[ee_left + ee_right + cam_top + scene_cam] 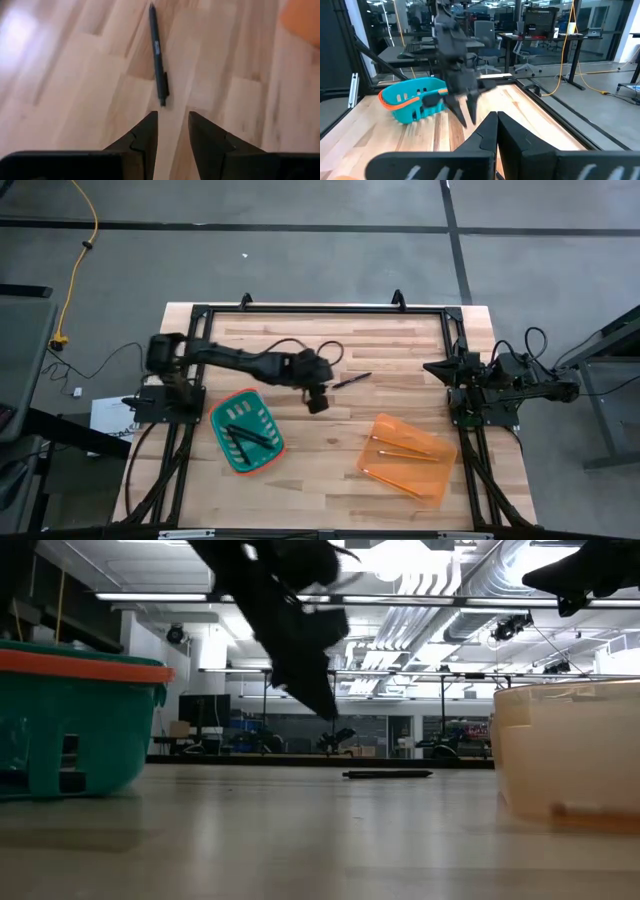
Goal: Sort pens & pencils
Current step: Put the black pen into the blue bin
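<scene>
**Left arm above the last pen on the table**

High view shows the left arm stretched from its base at the left edge of the table (400,345) toward the middle, with its wrist bent down. The left gripper (317,402) hangs over the bare wood, just beside one dark pen (352,380), which lies on the table a little to the right and farther away. In the left wrist view the two dark fingers (145,137) stand partly apart with an empty gap between them, and they hold nothing. The pen (158,55) lies just ahead of the fingertips, not touching them.

From the low view, the left gripper (318,700) points down and is raised above the wood, and the pen (388,774) lies flat on the table behind it.

Three other pens (245,434) lie inside the green basket (222,416), which stands at the near left part of the table. The pencils (400,452) lie inside the orange tray (432,442) at the near right; I cannot count them exactly.

The right arm waits folded at the right edge of the table. The right gripper (496,131) has its fingers pressed together and holds nothing.
</scene>
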### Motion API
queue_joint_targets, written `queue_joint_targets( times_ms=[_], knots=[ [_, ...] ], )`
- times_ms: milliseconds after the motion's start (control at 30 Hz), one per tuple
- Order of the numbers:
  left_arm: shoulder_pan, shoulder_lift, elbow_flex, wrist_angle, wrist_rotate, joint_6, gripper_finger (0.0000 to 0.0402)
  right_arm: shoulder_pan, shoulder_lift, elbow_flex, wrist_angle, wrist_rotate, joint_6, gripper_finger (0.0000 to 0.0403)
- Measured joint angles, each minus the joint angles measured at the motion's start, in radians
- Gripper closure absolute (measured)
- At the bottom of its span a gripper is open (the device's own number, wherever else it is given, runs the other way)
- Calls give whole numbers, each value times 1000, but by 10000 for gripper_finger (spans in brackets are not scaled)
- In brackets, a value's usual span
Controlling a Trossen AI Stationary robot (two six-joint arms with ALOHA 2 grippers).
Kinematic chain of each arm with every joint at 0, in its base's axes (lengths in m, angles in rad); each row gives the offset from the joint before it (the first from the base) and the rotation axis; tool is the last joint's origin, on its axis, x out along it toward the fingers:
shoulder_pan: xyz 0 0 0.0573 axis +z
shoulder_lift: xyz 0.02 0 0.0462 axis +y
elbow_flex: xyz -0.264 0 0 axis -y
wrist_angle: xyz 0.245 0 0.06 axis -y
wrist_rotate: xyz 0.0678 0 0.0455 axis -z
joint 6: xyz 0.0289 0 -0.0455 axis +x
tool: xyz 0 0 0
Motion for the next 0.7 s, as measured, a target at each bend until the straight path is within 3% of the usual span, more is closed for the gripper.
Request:
queue_joint_targets(
  times_ms=[233, 367, 567, 700],
  knots=[
    [45, 216, 221, -117, 15, -37, 302, 0, 0, 0, 0, 0, 0, 403],
    [66, 278, 293, -109, 13, -36, 268, 0, 0, 0, -7, 0, 0, 403],
    [74, 315, 321, -56, 33, 8, 200, 0, 1, 0, -15, 0, 0, 403],
    [76, 315, 292, 14, 48, 10, 190, 0, 1, 0, -15, 0, 0, 403]
  ],
)
